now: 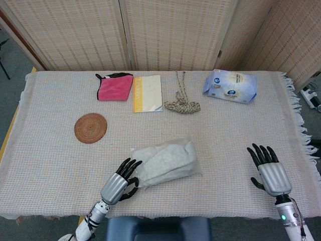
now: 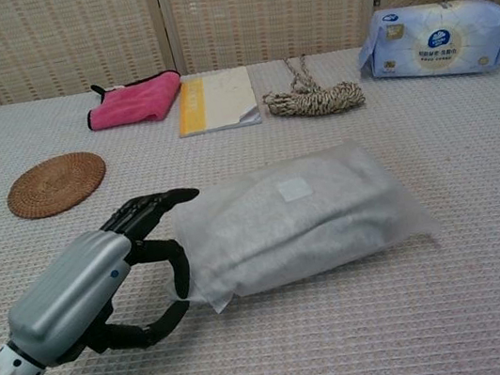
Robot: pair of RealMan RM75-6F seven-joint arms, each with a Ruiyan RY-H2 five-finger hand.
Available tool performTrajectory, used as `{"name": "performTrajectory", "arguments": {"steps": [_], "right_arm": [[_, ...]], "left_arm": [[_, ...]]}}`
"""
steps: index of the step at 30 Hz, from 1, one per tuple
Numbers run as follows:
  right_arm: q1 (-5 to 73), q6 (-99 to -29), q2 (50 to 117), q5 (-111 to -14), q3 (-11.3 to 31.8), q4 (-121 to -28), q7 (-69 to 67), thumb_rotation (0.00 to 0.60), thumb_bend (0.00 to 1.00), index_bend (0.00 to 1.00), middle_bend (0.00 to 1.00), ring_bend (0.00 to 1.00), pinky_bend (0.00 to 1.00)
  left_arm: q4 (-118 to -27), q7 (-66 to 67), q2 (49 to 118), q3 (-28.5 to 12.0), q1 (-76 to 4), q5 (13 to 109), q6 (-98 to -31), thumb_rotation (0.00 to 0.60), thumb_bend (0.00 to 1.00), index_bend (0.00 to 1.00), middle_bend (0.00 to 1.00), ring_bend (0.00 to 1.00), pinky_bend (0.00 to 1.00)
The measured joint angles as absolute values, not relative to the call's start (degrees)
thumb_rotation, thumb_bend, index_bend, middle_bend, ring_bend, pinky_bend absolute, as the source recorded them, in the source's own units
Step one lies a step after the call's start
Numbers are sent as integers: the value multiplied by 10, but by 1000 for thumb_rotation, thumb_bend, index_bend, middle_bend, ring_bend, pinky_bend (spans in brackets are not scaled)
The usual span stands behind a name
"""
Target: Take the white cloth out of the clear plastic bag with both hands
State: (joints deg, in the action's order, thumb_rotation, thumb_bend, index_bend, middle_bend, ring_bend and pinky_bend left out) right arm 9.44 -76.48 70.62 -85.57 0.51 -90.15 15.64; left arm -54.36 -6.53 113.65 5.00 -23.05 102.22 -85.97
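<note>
Left hand sits at the bag's near-left corner, fingers curled around the edge; whether they grip it I cannot tell. Right hand moves in the air well right of the bag, fingers spread, holding nothing. White cloth lies inside the bag, mid-table.

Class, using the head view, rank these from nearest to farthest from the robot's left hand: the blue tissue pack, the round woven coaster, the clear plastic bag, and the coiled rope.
Measured from the left hand:
1. clear plastic bag, right beside the fingers, front centre.
2. round woven coaster, on the left of the table.
3. coiled rope, back centre.
4. blue tissue pack, back right corner.
</note>
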Motion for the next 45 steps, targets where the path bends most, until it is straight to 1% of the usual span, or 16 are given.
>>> {"name": "performTrajectory", "arguments": {"steps": [1,4,11,14,18,22,29,34,45], "right_arm": [[96,-764,712,-861,4,-894,150,600,185,21,0,0,0],[101,-764,731,-877,2,-873,134,600,199,111,0,0,0],[117,-768,791,-915,-2,-797,79,600,292,308,0,0,0],[121,-782,824,-932,-2,-765,49,600,295,360,0,0,0],[121,-804,867,-947,-4,-719,19,600,294,381,0,0,0],[119,-825,925,-956,-6,-661,-26,600,297,385,0,0,0],[119,-842,1015,-958,-6,-572,-93,600,298,389,0,0,0],[124,-844,1055,-956,-3,-527,-119,600,299,401,0,0,0],[138,-862,1118,-958,3,-433,-171,600,318,416,8,0,0]], "left_arm": [[-544,-65,1137,50,-231,1022,-859,600,504,766,108,0,0],[-544,-65,1136,47,-232,1019,-856,600,509,769,109,0,0],[-543,-68,1140,50,-233,1020,-856,600,507,769,108,0,0],[-543,-67,1144,49,-234,1020,-856,600,507,771,109,0,0],[-543,-66,1146,47,-236,1017,-853,600,506,773,108,0,0],[-546,-65,1144,45,-237,1017,-854,600,505,774,109,0,0],[-553,-61,1139,42,-240,1015,-853,600,504,775,108,0,0],[-557,-59,1137,40,-242,1014,-851,600,504,776,109,0,0],[-564,-52,1132,38,-245,1014,-851,600,503,778,108,0,0]]}}
